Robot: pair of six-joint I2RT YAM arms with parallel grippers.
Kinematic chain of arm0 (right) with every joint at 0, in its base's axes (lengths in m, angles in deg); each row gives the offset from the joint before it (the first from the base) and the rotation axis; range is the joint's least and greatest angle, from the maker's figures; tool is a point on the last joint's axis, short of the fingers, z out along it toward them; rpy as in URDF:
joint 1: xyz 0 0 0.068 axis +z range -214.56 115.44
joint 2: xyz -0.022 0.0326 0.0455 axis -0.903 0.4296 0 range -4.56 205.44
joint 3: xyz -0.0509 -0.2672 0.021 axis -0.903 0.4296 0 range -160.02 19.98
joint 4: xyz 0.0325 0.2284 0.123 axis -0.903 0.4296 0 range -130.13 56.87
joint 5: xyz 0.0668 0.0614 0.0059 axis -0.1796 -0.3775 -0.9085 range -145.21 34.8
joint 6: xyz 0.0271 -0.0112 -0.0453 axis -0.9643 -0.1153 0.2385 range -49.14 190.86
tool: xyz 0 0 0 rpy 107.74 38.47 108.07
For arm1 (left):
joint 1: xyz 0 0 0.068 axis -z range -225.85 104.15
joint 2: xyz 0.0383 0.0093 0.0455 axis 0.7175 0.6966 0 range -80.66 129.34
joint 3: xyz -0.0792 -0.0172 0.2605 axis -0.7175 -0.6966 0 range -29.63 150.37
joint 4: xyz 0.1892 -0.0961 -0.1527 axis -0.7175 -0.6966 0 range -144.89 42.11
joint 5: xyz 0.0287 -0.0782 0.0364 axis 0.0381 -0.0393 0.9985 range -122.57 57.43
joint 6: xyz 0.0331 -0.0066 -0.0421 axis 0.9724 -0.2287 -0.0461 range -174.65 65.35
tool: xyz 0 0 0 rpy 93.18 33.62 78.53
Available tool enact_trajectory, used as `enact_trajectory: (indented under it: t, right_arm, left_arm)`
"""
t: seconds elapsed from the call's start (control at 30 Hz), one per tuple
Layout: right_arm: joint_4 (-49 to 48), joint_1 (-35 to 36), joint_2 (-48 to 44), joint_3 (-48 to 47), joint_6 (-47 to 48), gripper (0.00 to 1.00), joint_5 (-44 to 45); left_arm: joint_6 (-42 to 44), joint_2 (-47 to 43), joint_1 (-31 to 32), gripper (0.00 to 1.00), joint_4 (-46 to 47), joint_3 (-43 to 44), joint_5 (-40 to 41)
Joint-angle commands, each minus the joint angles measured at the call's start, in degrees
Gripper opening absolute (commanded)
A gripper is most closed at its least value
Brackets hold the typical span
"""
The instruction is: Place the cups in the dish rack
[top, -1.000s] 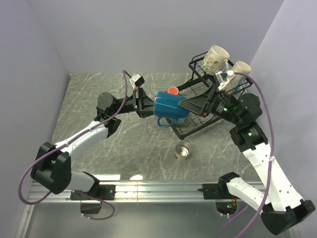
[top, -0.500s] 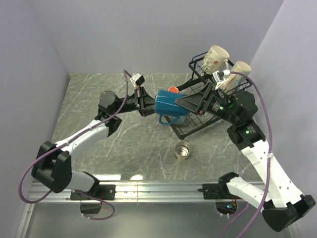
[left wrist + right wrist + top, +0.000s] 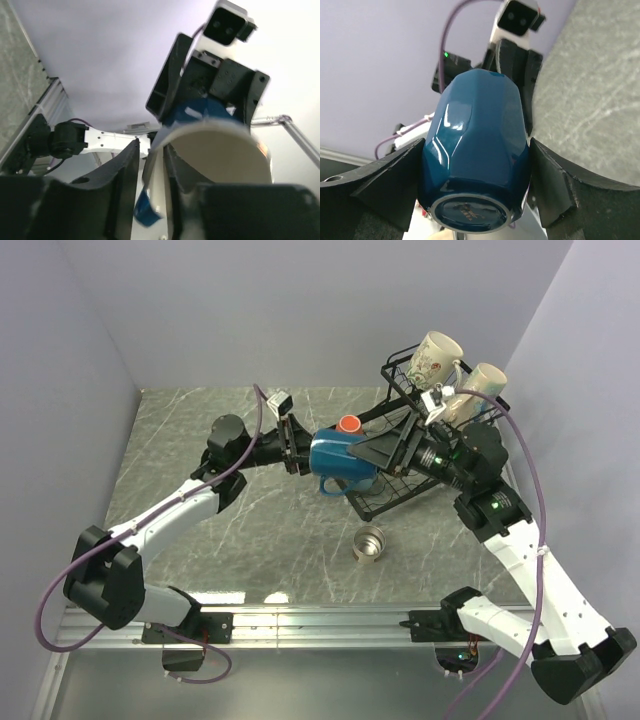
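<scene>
A blue mug hangs on its side above the table in front of the black wire dish rack. My left gripper is opening at its rim, one finger inside the cream interior and one outside. My right gripper is closed on the mug near its base. A floral cream mug and a second cream mug sit in the upper basket. An orange mug peeks out behind the blue one. A small steel cup stands upright on the table.
The table is grey marble-patterned, with lilac walls on three sides. The rack fills the far right corner. The arms' metal mounting rail runs along the near edge. No second blue mug shows.
My right gripper has closed on the blue mug's base. The mug has hardly moved.
</scene>
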Motion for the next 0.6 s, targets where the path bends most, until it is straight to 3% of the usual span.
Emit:
enact_trajectory:
  t: [0.0, 0.07, 0.17, 0.33, 0.57]
  right_arm:
    - [1.4, 2.2, -1.5, -1.7, 1.3, 0.0, -0.4]
    - [3.2, 1.9, -1.9, -1.5, 1.9, 0.0, 0.4]
    - [4.3, 1.2, -2.9, -0.8, 1.8, 0.0, 1.7]
    - [7.0, -1.3, -4.2, -0.8, 2.9, 0.0, 3.1]
    - [21.0, -4.4, -4.5, -7.2, 11.2, 0.0, 7.3]
  left_arm:
    - [4.6, -0.2, 1.0, 0.37, -6.0, 1.1, 3.4]
    - [6.6, 0.0, 1.0, 0.48, -7.8, 0.9, 3.4]
    - [8.3, 0.5, 0.9, 0.55, -10.3, 0.5, 3.4]
    - [12.4, 1.0, 0.0, 0.6, -15.6, -0.2, 3.5]
    - [19.6, -1.4, -5.3, 0.65, -27.5, -2.8, 5.6]
